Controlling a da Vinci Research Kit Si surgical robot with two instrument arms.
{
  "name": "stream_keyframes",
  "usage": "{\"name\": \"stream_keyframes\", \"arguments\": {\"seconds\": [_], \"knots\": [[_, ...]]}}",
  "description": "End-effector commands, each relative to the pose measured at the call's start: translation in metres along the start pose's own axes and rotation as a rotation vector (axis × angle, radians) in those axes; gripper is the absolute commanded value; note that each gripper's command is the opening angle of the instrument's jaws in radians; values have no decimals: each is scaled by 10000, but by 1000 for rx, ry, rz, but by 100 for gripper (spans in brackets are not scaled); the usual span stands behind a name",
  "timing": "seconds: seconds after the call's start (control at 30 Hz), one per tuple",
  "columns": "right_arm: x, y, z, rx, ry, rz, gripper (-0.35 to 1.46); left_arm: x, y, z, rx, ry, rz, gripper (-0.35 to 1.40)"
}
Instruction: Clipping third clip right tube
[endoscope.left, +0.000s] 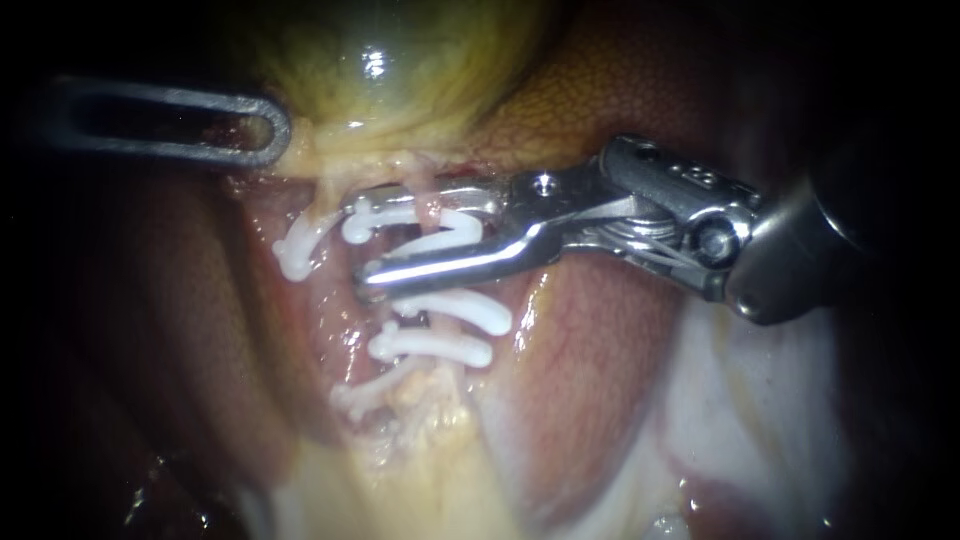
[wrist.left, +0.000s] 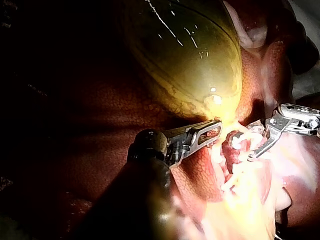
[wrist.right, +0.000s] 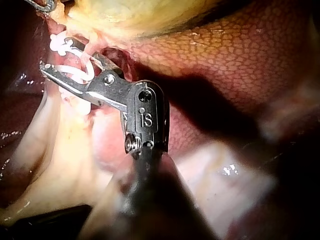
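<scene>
**Open clip straddles the right tube above two closed ones**

The right instrument (endoscope.left: 360, 245) reaches in across the mottled liver (endoscope.left: 590, 100). Its jaws stand wide apart, each bearing one arm of the open clip (endoscope.left: 455, 228), so the clip is grasped but not squeezed closed. The right tube (endoscope.left: 431, 205), a thin pinkish strand running down from the gallbladder (endoscope.left: 400, 70), passes between the clip's arms. The lower jaw crosses in front of the tube and hides a stretch of it.

Just below that jaw, two closed clips sit across the same tube, the upper closed clip (endoscope.left: 455, 308) directly above the lower closed clip (endoscope.left: 435, 347). Further down, a lowest clip (endoscope.left: 365, 397) lies half sunk in pale yellowish tissue (endoscope.left: 420, 470). A side clip (endoscope.left: 298, 248) grips a separate strand toward the left instrument's side.

The left instrument (endoscope.left: 262, 128) sits at the gallbladder's lower edge. Its jaws are clamped together on the pale tissue there, apart from the right instrument's tips.

The gallbladder is a taut, glossy yellow-green sac resting on the liver, above all the clips.
</scene>
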Motion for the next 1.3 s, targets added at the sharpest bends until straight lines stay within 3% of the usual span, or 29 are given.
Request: {"name": "stream_keyframes", "arguments": {"seconds": [0.03, 0.27, 0.57, 0.67, 0.87, 1.3], "knots": [[0, 1, 0, 0, 0, 0, 19, 0, 0, 0, -1, 0, 0, -35], [0, 5, -3, 0, -1, 30, 1, 1, 0, 0, -2, 0, 0, -35], [-1, 3, -4, 0, -4, 101, -35, 1, 0, 1, -2, -1, 0, -35], [-2, 2, -5, -17, 0, 118, -35, 1, 0, 1, -2, -1, 0, -35], [-3, -1, -8, -114, 28, 140, -35, 1, 0, 1, -2, -1, 0, -35], [-5, -3, -7, -121, 14, 138, -35, 3, 0, 2, -3, -1, 7, -35]]}}
